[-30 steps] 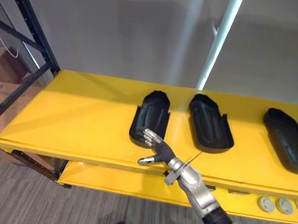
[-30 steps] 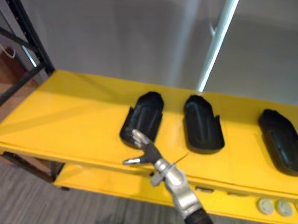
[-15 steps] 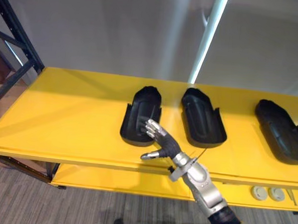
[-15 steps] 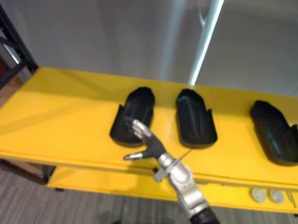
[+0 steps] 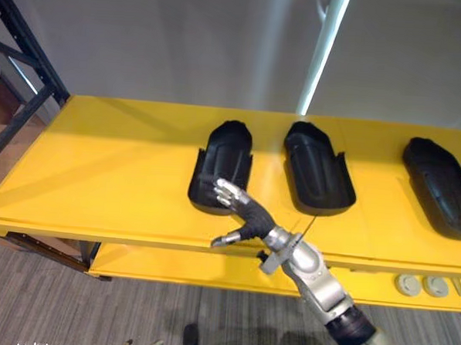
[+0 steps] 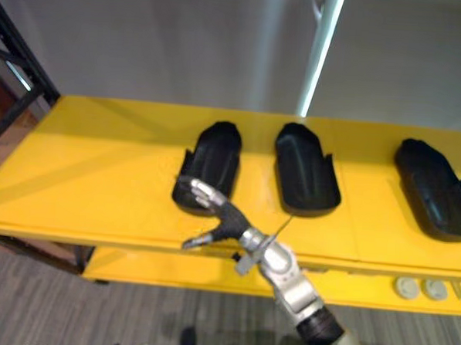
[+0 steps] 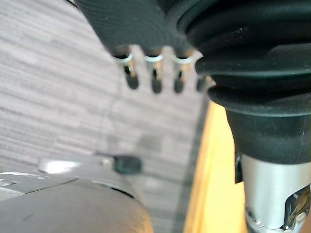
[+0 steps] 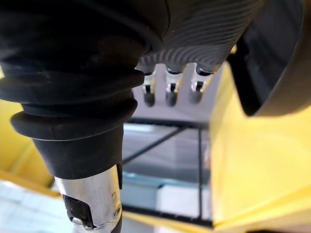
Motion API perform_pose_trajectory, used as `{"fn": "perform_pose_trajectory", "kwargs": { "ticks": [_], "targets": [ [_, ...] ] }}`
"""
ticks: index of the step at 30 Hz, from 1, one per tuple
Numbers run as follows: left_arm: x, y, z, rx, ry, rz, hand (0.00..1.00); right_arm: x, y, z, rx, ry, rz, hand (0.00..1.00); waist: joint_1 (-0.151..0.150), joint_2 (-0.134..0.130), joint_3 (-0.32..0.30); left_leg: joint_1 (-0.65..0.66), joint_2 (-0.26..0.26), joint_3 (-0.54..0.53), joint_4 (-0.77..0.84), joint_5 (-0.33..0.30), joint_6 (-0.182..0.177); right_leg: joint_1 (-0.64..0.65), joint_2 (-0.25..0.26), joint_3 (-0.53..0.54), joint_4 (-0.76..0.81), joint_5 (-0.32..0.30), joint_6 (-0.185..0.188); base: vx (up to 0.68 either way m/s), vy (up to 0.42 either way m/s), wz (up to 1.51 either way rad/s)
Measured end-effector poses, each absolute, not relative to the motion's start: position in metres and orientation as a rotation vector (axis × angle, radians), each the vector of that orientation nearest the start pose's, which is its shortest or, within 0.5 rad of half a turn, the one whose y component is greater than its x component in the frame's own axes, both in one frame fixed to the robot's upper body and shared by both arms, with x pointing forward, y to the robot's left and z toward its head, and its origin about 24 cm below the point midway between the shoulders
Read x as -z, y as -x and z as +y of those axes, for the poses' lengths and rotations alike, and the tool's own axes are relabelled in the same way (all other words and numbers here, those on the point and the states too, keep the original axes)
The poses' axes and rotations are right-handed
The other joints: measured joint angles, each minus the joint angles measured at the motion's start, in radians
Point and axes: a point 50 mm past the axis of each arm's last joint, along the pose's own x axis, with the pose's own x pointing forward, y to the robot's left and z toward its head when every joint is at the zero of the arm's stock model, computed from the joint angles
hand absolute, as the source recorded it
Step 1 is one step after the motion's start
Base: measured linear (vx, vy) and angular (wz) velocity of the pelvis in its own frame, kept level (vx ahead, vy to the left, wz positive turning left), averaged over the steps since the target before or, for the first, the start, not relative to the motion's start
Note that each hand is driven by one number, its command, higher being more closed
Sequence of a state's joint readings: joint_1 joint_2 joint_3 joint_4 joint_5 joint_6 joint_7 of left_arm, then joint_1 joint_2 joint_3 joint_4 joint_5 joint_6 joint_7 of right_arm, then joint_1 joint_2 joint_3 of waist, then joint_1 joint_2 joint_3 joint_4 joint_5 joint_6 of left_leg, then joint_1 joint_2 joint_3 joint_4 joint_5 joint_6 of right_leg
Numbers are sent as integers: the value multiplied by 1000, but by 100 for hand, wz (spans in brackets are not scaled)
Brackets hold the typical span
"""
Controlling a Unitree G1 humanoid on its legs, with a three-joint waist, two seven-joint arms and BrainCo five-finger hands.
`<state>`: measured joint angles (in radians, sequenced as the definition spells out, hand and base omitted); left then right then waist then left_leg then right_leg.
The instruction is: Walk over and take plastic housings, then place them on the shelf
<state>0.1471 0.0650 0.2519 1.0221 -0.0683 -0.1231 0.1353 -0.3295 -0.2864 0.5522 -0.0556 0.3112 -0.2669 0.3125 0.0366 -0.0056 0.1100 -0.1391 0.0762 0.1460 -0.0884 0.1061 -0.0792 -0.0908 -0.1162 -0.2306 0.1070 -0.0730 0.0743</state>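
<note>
1. Three black plastic shells lie hollow side up in a row on the top board of the yellow shelf: the left housing, the middle housing near it, and the right housing well apart toward the shelf's right end.
2. The right hand reaches over the front edge of the shelf. Its fingers are straight and spread, with the thumb held apart below them, and it grasps nothing.
3. The fingertips lie over the near end of the left housing. Whether they touch it cannot be told.
4. The left hand hangs over the grey carpet beside the yellow shelf edge. Its fingers are relaxed and hold nothing.
5. Two round white discs rest on the lower board at the right.
6. A black rack frame stands at the shelf's left end.
</note>
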Motion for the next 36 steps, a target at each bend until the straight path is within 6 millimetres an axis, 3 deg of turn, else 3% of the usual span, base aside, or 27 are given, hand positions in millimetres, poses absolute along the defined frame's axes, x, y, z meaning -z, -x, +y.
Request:
{"fn": "perform_pose_trajectory", "kwargs": {
  "ticks": [5, 14, 17, 23, 31, 36],
  "targets": [
    [155, -92, 219, -455, 36, 995, 0, -131, -247, -31, -1026, 38, -486, 0, -2, 4, 74, -5, 1, 1, 0, 11, 0, -19, -1, 5, 27, -3, -3, -42, 2, -1],
    [148, -116, 217, -401, 0, 935, 0, -131, -242, -14, -1106, 46, -484, 0, -9, 0, 106, -55, 1, -30, 4, 34, 4, -72, -4, -14, 69, -11, -14, -9, -2, 9],
    [146, -123, 216, -379, -11, 917, 0, -121, -244, -6, -1127, 61, -435, 0, -10, 6, 116, -69, 1, -33, 2, 41, 4, -89, -5, -14, 82, -15, -16, -23, -4, 2],
    [143, -132, 215, -379, -14, 890, 0, -107, -250, -4, -1124, 121, -381, 0, -9, 8, 152, -82, 3, -38, 0, 51, 1, -119, -8, -15, 120, -28, -14, -25, -6, 2],
    [141, -139, 212, -354, -28, 878, 0, -107, -262, -5, -1081, 229, -389, 0, -9, 14, 162, -93, 4, -47, 0, 58, 1, -135, -11, -20, 146, -41, -17, 4, -4, 2],
    [138, -145, 212, -350, -28, 855, 0, -117, -268, -9, -1035, 257, -442, 0, -9, 16, 194, -104, 6, -48, 0, 61, -3, -152, -10, -21, 159, -44, -19, 2, -3, 1]
  ]
}}
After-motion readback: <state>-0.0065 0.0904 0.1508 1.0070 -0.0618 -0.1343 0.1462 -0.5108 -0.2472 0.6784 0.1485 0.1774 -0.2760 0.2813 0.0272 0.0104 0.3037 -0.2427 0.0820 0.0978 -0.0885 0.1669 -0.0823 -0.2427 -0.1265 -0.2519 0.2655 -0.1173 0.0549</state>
